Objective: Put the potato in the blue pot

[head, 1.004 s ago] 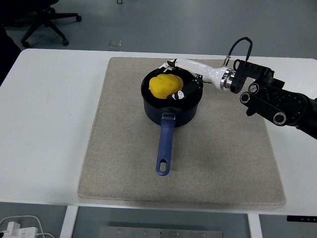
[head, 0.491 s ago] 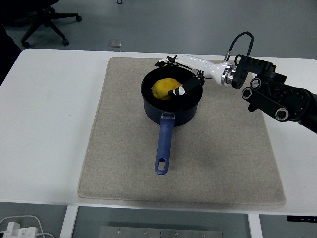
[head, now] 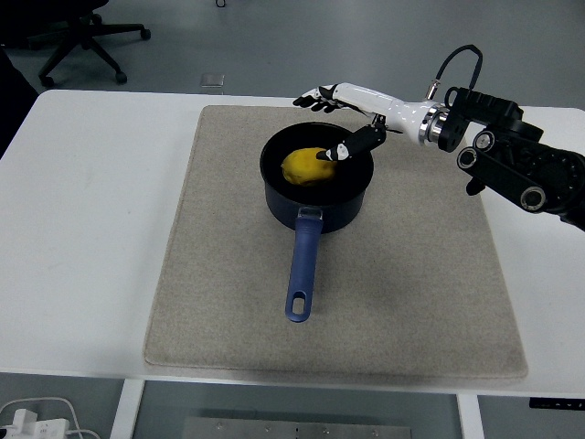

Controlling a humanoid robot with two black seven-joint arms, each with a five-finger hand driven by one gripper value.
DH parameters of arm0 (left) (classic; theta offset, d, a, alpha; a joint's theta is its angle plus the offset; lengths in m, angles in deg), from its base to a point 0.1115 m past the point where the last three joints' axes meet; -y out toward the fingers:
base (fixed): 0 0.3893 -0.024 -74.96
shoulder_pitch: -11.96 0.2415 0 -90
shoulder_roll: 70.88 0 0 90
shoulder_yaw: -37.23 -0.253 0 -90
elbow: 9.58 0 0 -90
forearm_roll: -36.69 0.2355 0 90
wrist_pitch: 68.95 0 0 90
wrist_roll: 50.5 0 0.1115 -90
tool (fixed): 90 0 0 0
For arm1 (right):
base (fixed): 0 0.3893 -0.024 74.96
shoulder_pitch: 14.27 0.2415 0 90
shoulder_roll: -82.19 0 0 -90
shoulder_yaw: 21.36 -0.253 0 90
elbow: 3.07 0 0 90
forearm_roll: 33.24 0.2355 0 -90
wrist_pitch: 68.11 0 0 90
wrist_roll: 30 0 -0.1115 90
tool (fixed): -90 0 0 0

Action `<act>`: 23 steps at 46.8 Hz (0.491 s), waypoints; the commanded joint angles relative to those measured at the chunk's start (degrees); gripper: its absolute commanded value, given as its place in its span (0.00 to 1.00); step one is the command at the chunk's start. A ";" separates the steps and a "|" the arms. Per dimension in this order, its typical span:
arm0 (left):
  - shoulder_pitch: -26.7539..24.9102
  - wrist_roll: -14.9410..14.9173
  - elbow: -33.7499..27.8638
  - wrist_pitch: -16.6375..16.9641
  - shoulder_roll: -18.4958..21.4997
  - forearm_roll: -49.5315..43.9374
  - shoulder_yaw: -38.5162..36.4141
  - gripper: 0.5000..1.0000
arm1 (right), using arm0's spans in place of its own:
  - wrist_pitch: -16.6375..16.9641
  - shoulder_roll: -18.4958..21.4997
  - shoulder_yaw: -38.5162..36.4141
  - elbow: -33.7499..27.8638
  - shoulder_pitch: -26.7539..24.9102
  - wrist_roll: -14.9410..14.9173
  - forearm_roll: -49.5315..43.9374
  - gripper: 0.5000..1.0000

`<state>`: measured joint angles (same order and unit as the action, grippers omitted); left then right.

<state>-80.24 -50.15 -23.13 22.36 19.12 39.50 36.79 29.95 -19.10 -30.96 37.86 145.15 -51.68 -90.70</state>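
The yellow potato [head: 304, 166] lies inside the dark blue pot [head: 315, 203], which stands on the mat with its blue handle [head: 303, 268] pointing toward me. My right hand [head: 330, 121] hovers over the pot's far right rim, white with black fingertips [head: 311, 101]. Its fingers are spread and hold nothing, and its thumb [head: 340, 150] hangs just right of the potato. The black right forearm [head: 516, 167] comes in from the right edge. No left arm shows in the picture.
A beige mat [head: 411, 293] covers the middle of the white table [head: 82, 229]. An office chair base [head: 82, 37] stands on the floor beyond the table's far left corner. A white cable and plug [head: 32, 418] lie below the near left edge.
The potato has dropped from my right hand into the pot. The hand has opened and lifted up and away to the right, off the potato.
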 commanded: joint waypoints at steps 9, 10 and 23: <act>0.09 0.00 0.02 0.01 0.00 0.00 0.00 0.99 | 0.03 -0.75 0.03 -4.89 0.81 1.29 14.13 0.73; 0.18 0.00 0.02 0.01 0.00 0.00 0.00 0.99 | 0.03 -0.75 0.03 -5.33 0.72 1.90 15.27 0.73; 0.44 0.00 0.02 0.10 0.00 0.00 0.00 0.99 | -0.24 -1.27 -0.06 -8.23 1.86 10.60 39.43 0.73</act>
<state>-79.88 -50.15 -23.28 22.43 19.12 39.50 36.79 29.74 -20.01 -31.11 30.26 146.47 -43.53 -57.95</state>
